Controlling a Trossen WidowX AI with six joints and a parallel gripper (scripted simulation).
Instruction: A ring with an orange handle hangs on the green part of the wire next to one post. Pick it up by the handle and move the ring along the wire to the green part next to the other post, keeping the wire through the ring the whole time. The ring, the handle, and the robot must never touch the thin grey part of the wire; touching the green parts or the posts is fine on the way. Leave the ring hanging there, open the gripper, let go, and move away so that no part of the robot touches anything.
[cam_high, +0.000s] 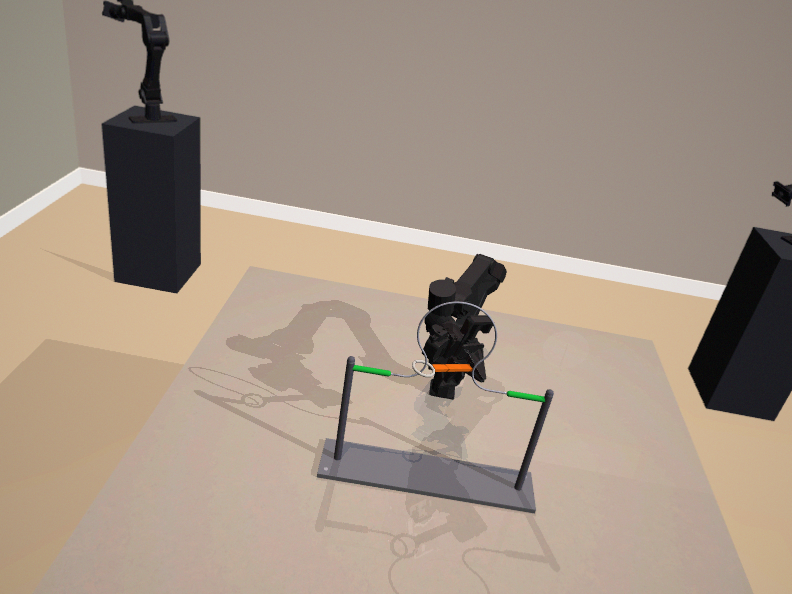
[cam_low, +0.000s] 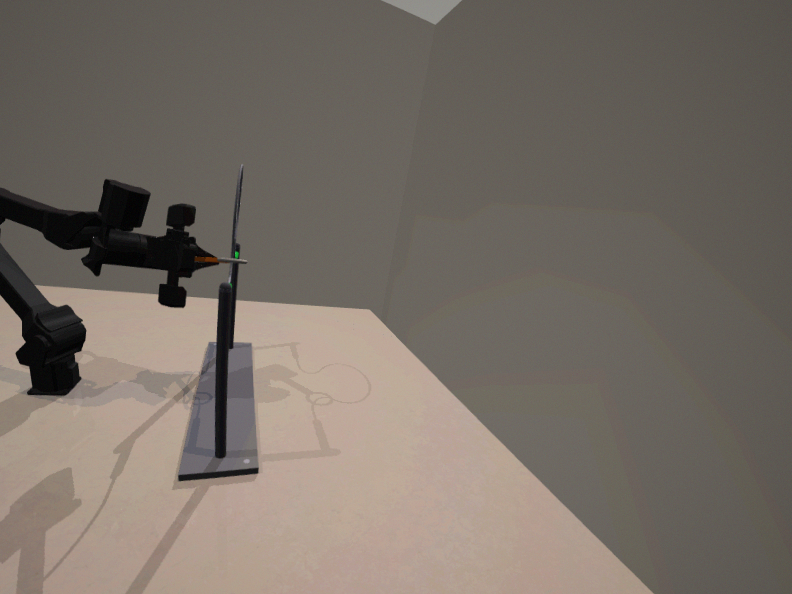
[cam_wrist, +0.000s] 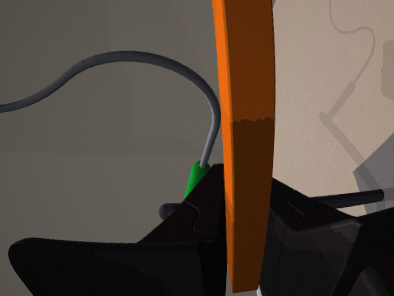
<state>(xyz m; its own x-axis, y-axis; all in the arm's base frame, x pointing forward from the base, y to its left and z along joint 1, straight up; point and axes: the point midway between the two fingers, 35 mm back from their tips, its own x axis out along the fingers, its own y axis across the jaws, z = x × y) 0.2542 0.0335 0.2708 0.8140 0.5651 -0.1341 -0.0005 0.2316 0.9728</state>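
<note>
- On the left, a dark post (cam_high: 344, 409) (cam_low: 221, 370) is standing, carrying one green part (cam_high: 372, 370).
- The ring (cam_high: 413, 364) (cam_low: 241, 260) is encircling the grey wire (cam_high: 495, 332) (cam_low: 239, 198) (cam_wrist: 125, 56) just beyond it.
- We're pinching the orange handle (cam_high: 451, 368) (cam_low: 205, 260) (cam_wrist: 250, 100), our gripper (cam_high: 460, 368) (cam_low: 214, 260) (cam_wrist: 228, 173) nearly closed.
- The wire's tall loop is standing in our way.
- The other green part (cam_high: 526, 396) (cam_low: 236, 255) (cam_wrist: 196, 181) is adjoining the right post (cam_high: 534, 441) (cam_low: 234, 306) (cam_wrist: 345, 199).

You are looking down from high in front across the whole wire stand (cam_high: 425, 476) (cam_low: 239, 409), viewing it lengthwise from beyond one post, and peering closely along the gripper (cam_high: 472, 370) (cam_low: 214, 260) (cam_wrist: 228, 173).
</note>
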